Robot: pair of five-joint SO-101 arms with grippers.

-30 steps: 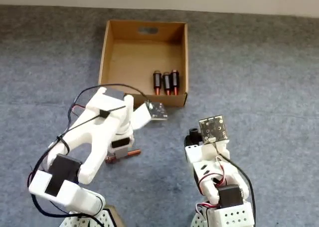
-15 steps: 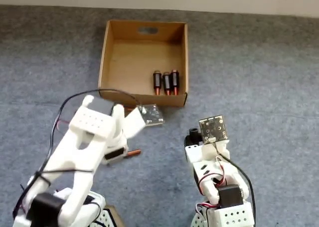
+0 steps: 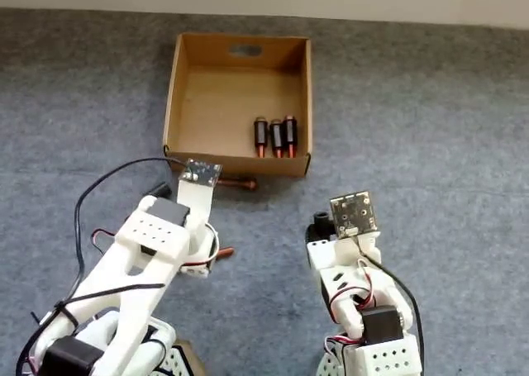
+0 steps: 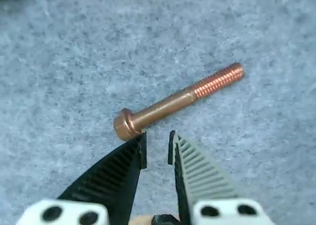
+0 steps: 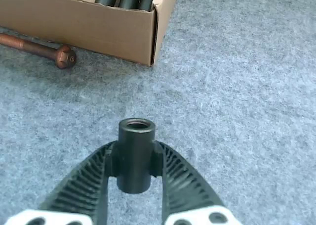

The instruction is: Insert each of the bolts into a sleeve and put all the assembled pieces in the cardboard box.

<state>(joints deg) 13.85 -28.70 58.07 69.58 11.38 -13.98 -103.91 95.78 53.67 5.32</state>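
Note:
A copper bolt (image 4: 177, 101) lies on the grey carpet just beyond my left gripper (image 4: 158, 146), whose fingers stand a little open with nothing between them, close to the bolt's head. In the high view this bolt (image 3: 223, 251) pokes out from under the left arm. A second bolt (image 3: 237, 183) lies against the front wall of the cardboard box (image 3: 178, 78); the right wrist view shows that same bolt (image 5: 37, 48) too. My right gripper (image 5: 134, 160) is shut on an upright black sleeve (image 5: 135, 156), which is seen from above as the sleeve (image 3: 321, 221). Three assembled pieces (image 3: 275, 136) lie inside the box.
The box (image 5: 89, 22) stands ahead of the right gripper, with its corner close to the second bolt. The left arm's cable (image 3: 116, 182) loops over the carpet. Open carpet stretches to the right of the box and beside the right arm.
The left arm has swung, its wrist moving left and back, which uncovers the bolt by the box wall. The bolt under the arm and the right arm have not moved.

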